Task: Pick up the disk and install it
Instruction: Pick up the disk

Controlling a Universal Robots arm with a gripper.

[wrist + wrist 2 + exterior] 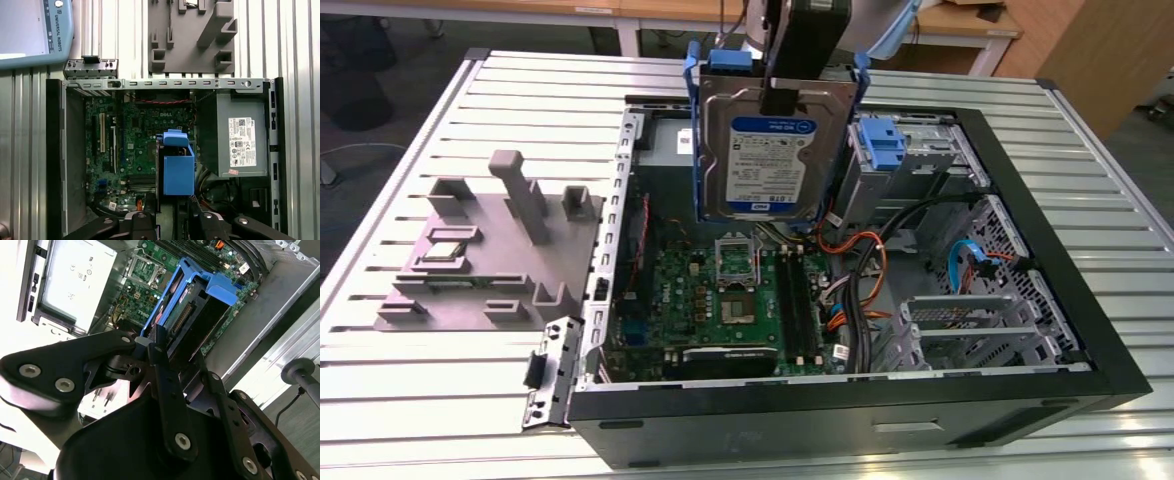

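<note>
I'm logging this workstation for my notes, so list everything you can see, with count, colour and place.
disk: one, silver-grey, white-and-blue label, blue carrier frame; held on end above the open case.
computer case: one, black, open; lying on the table.
motherboard: one, green; case floor.
power-supply box: one, grey, white sticker; inside the case.
bracket: one, blue; drive bay, at the exterior view's right of the disk.
cables: several, orange, black, blue; inside the case.
fixture plate: one, grey; on the table, at the exterior view's left of the case.
table: one, silver, slatted.
tool: one, black; shut on the disk.
</note>
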